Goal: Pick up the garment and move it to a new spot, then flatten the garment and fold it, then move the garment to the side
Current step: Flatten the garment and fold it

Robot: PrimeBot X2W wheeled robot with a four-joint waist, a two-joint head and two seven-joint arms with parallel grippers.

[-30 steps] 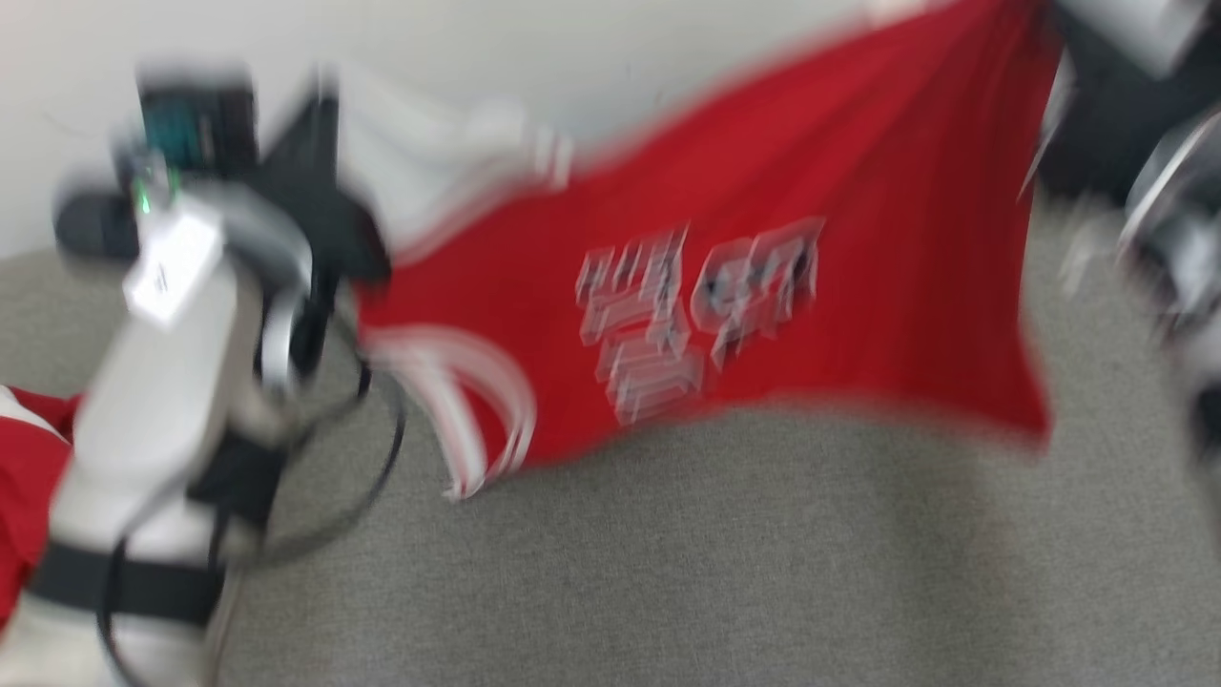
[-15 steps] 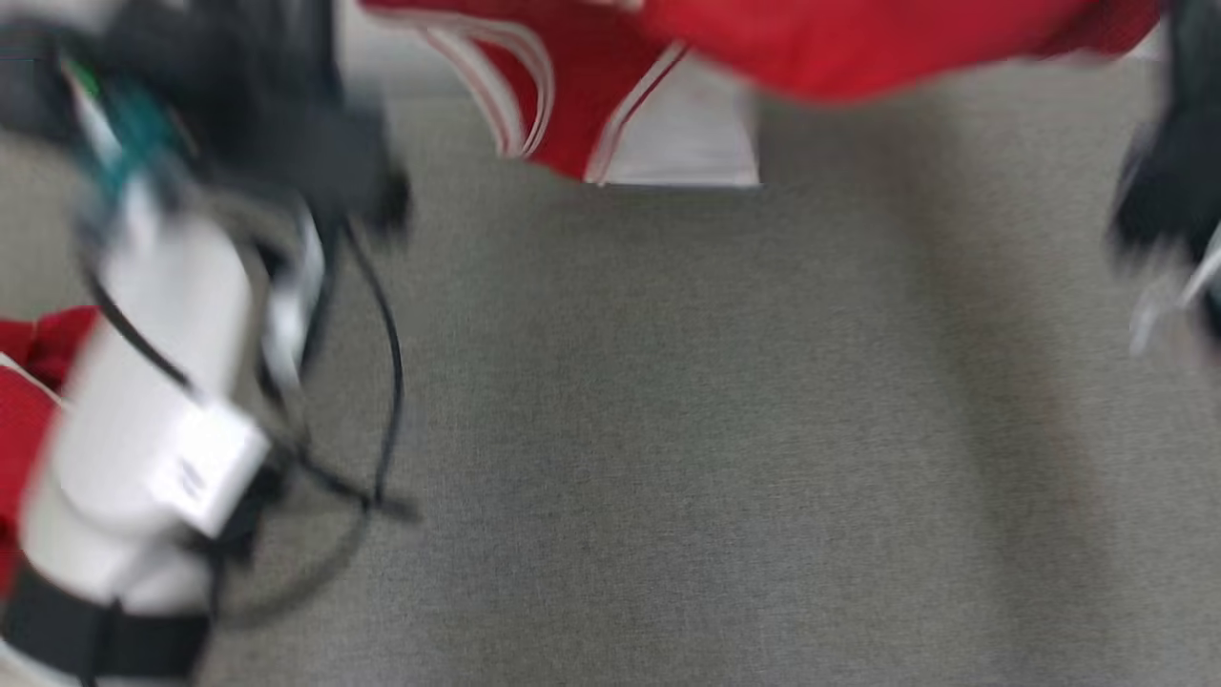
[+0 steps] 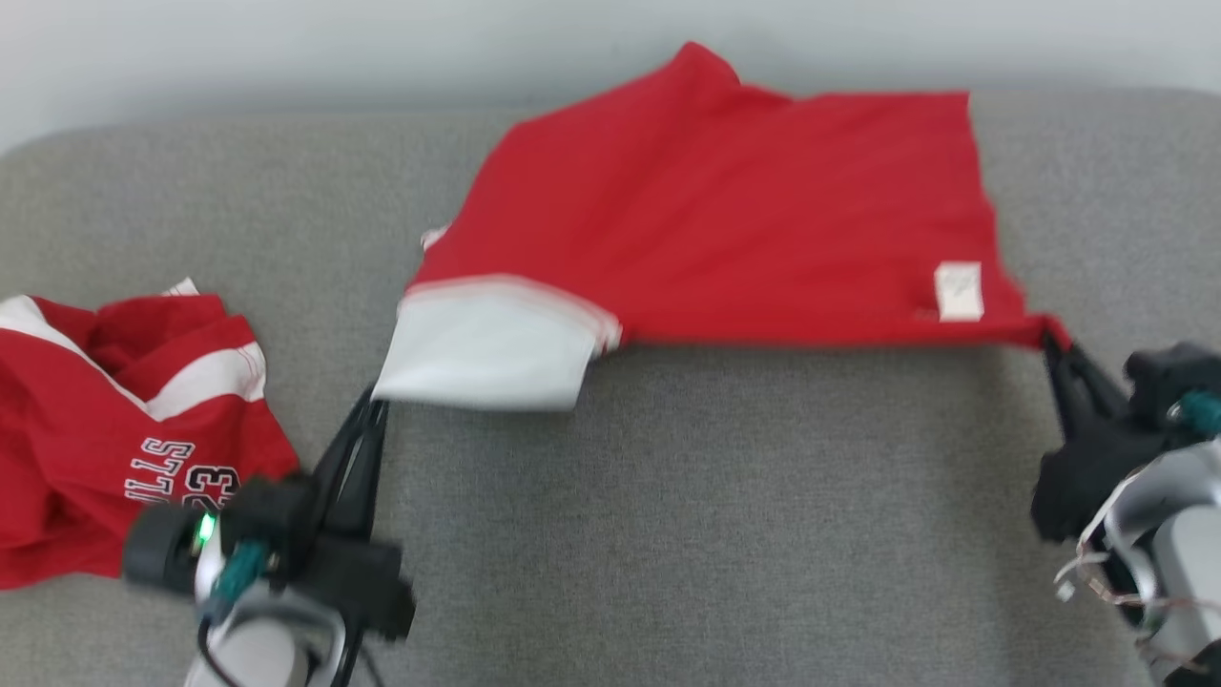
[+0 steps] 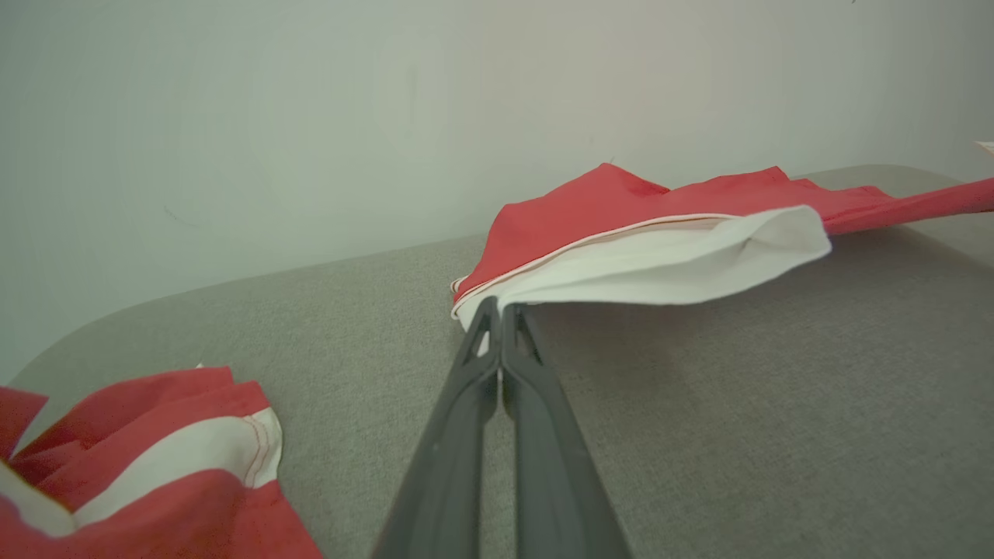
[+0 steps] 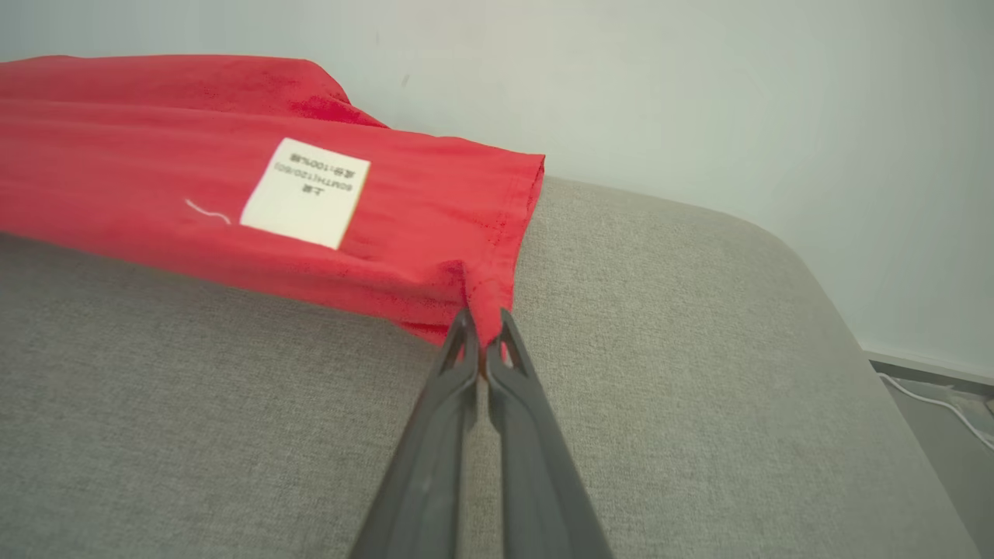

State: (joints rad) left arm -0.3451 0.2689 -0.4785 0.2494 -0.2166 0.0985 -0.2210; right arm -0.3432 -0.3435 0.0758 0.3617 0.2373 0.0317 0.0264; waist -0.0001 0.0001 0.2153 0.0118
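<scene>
The garment, a red shirt with a white sleeve, lies spread across the far half of the grey table. My left gripper is shut on the white sleeve's near corner. My right gripper is shut on the garment's red right corner. A white care label shows near that corner. The near edge of the garment runs taut between the two grippers, slightly off the table.
A second red and white garment with printed letters lies crumpled at the table's left edge, beside my left arm. A pale wall stands right behind the table. The table's right edge drops to the floor, where a white cable lies.
The garment hung in the air with its print facing me a second ago; now it lies spread on the table. Both grippers have come down low, and the camera has shifted.
</scene>
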